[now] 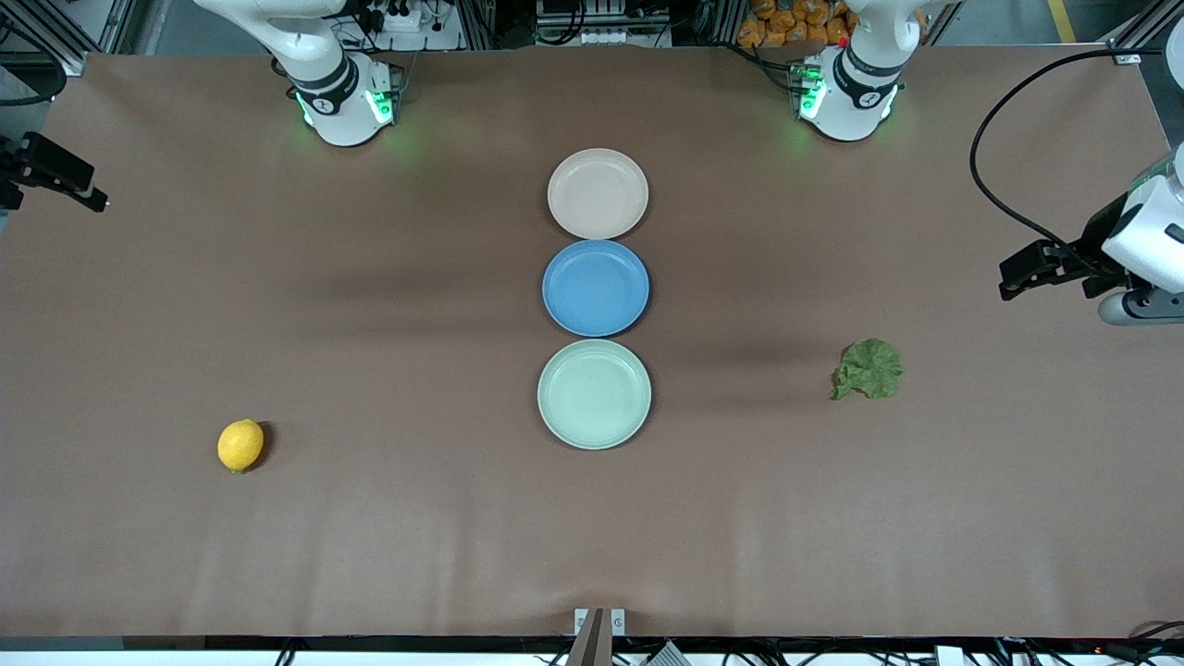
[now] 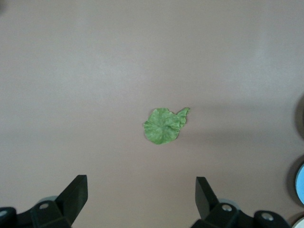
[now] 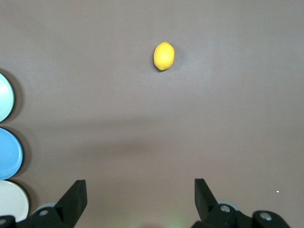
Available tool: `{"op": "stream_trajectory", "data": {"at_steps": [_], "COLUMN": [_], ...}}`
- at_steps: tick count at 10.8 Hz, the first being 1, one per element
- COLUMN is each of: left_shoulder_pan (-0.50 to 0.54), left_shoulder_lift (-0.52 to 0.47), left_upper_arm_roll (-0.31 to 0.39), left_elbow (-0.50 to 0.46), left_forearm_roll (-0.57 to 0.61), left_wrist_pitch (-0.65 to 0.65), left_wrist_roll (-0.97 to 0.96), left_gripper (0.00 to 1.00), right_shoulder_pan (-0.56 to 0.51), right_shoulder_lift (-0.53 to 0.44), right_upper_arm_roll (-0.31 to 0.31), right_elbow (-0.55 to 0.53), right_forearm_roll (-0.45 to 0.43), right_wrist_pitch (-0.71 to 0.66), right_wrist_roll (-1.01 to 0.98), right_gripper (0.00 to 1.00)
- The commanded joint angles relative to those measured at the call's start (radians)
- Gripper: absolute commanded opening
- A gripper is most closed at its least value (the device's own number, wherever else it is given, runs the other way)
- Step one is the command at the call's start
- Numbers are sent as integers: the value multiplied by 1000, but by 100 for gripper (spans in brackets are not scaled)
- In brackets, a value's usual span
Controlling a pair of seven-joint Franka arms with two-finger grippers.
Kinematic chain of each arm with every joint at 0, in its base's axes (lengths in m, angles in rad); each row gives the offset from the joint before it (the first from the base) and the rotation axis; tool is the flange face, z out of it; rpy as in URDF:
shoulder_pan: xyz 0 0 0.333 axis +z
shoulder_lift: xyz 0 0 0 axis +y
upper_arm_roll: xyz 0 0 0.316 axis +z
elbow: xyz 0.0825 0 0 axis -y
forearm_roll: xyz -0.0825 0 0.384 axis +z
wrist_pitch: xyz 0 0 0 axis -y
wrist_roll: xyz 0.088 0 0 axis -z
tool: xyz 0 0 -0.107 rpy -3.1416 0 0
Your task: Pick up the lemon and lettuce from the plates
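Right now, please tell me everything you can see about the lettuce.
The lettuce is one small, wrinkled, dark green leaf with ruffled edges and a short pointed tip. It lies flat on the bare brown table toward the left arm's end, beside the mint green plate, not on it. Nothing touches it but the table.

Matt brown paper-like covering on the table [image 1: 370, 305], faintly creased; beside the matt, plastic-looking blue plate [image 1: 596, 288] sit two matching plates [image 1: 598, 192]; smooth lemon [image 1: 240, 445], wrinkly lettuce [image 1: 869, 369], both well apart from it
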Motion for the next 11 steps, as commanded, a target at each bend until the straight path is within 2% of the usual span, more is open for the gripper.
{"op": "stream_trajectory", "data": {"at_steps": [1, 3, 11], "left_shoulder_pan": [-60, -78, -80], "left_shoulder_lift": [-38, -42, -60], "left_upper_arm_roll": [54, 62, 60], "left_elbow": [10, 36, 37], "left_forearm_roll": [-37, -66, -66], "left_wrist_pitch": [-16, -42, -51], "left_wrist_roll": [2, 2, 11], "left_gripper": [100, 100, 100], "right_shoulder_pan": [-11, -3, -6], "right_shoulder_lift": [44, 44, 58], "right_upper_arm_roll": [7, 9, 7], "right_elbow": [64, 64, 50], "right_forearm_roll": [-11, -5, -9], "right_wrist_pitch": [-27, -25, 15], "right_wrist_roll": [1, -5, -8], "right_gripper": [100, 100, 100]}}
